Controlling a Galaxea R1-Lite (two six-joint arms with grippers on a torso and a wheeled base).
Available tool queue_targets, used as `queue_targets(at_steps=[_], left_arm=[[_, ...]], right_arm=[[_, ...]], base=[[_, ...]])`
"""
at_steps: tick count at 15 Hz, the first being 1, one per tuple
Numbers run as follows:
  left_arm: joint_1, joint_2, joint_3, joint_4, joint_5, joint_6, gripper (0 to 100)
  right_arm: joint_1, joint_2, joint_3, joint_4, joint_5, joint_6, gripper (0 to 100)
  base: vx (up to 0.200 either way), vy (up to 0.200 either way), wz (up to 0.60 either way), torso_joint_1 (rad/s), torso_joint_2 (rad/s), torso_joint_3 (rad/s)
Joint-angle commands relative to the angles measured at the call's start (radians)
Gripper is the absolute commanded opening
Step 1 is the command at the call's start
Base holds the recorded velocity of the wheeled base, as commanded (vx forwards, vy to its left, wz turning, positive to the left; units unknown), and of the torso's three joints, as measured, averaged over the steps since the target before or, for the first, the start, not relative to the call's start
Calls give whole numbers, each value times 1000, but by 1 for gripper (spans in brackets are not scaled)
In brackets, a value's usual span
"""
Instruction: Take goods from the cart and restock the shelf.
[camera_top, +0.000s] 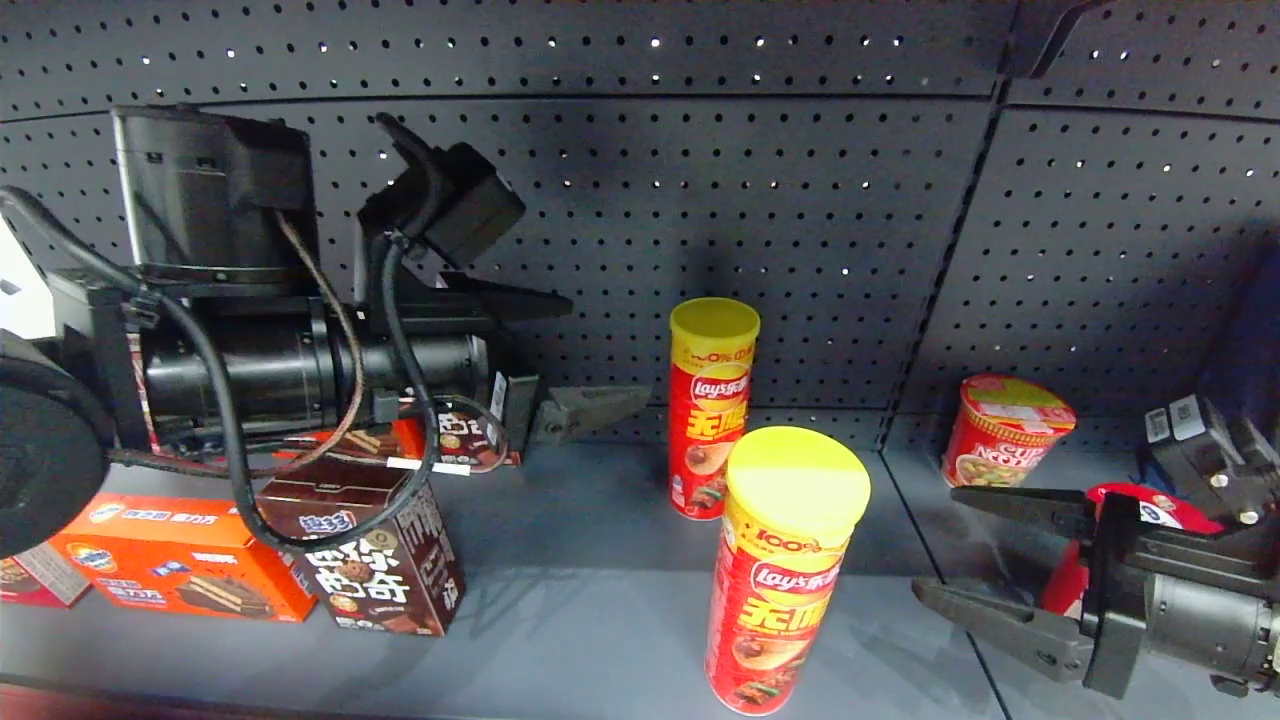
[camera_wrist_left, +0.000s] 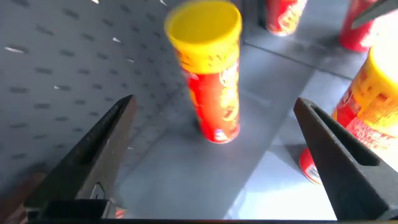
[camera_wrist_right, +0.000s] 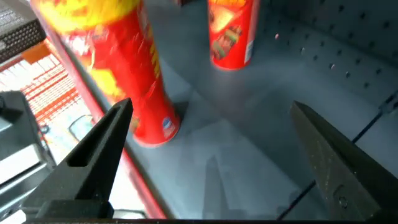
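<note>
Two red chip cans with yellow lids stand upright on the grey shelf (camera_top: 600, 520): a rear can (camera_top: 712, 405) near the pegboard and a front can (camera_top: 785, 570) close to the shelf edge. My left gripper (camera_top: 590, 355) hovers open to the left of the rear can, with nothing between its fingers. In the left wrist view the rear can (camera_wrist_left: 211, 74) stands ahead of the open left gripper (camera_wrist_left: 214, 106), the front can (camera_wrist_left: 367, 112) off to one side. My right gripper (camera_top: 940, 545) is open and empty, just right of the front can (camera_wrist_right: 124, 74); the rear can (camera_wrist_right: 231, 31) lies farther off.
A red noodle cup (camera_top: 1003, 430) stands at the back right, and another red cup (camera_top: 1150, 510) sits behind the right gripper. An orange box (camera_top: 180, 555) and a brown chocolate box (camera_top: 370, 550) lie under the left arm. Perforated back panel (camera_top: 800, 200) behind.
</note>
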Motion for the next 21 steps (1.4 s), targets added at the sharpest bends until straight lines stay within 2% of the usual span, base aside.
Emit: queue_targets(at_steps=[1,2,3,4,5,6,7,9,10,13,18,19,21], left_arm=[[5,-59,1,3,39,-3,100],[2,-65,2,3,58,-12,100],[-1,-74,2,2,113,-29,100],[-1,-86,2,5,142,-35,100],[-1,-92,2,8,161,-38,100],[-2,-102,14,11,202,-43,100],[-4,-106,31,11,220,-43,100],[-15,-106,45,14,243,-42,100],[-38,-106,48,14,262,-45,100],[-85,-106,122,2,274,-61,100],[-91,-117,142,8,271,-55,100],[-114,-125,155,11,273,-57,100],[-118,-125,175,-1,273,-55,100]], right_arm=[[6,32,-46,4,-28,0,100],[13,38,-59,9,-47,-2,100],[32,45,-91,50,-85,-6,100],[45,44,-115,106,-122,-19,100],[70,45,-134,150,-177,-34,100],[116,47,-157,198,-287,-39,100],[147,53,-171,238,-350,-39,100],[187,59,-172,265,-378,-39,100],[202,64,-168,265,-379,-39,100],[207,108,-160,265,-407,-40,100],[217,151,-165,262,-415,-42,100],[222,161,-157,262,-416,-42,100],[226,179,-160,262,-416,-43,100]], base=[[0,0,0,0,0,0],[0,0,0,0,0,0],[0,0,0,0,0,0],[0,0,0,0,0,0],[0,0,0,0,0,0],[0,0,0,0,0,0],[0,0,0,0,0,0],[0,0,0,0,0,0],[0,0,0,0,0,0],[0,0,0,0,0,0],[0,0,0,0,0,0],[0,0,0,0,0,0],[0,0,0,0,0,0]])
